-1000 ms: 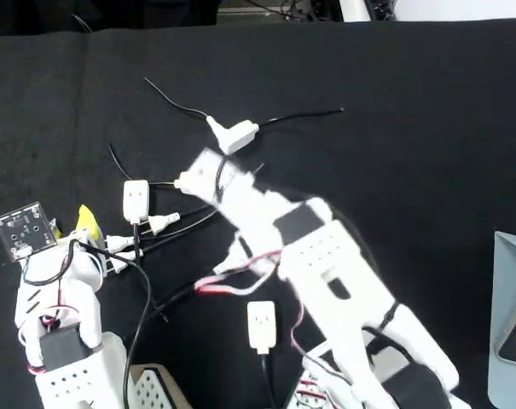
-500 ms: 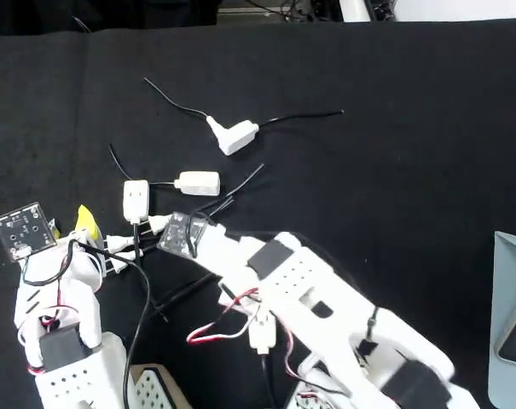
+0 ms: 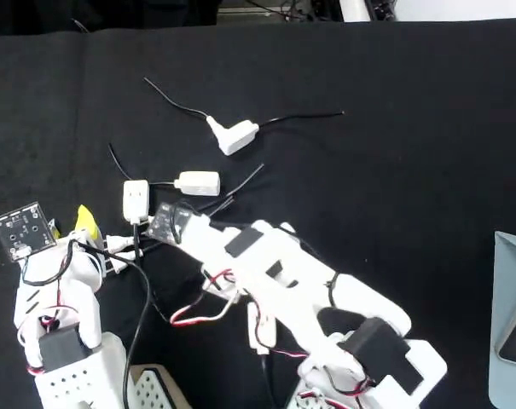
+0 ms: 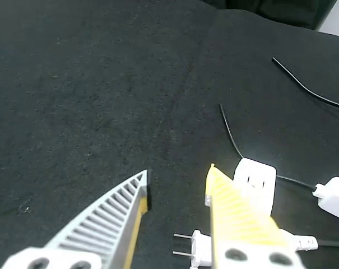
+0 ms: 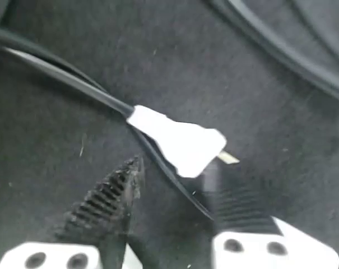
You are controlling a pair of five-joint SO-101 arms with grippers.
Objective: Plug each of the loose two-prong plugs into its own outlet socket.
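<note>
Plug (image 5: 180, 147) x1 btwn spread right tool (image 5: 175, 169), 1 socket (image 3: 136, 201) near.

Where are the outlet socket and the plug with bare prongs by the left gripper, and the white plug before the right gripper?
outlet socket (image 4: 258, 179): left wrist view, its slotted face.
plug with bare prongs (image 4: 200, 249): left wrist view, its white body.
white plug (image 5: 180, 144): right wrist view, middle of its body.
</note>
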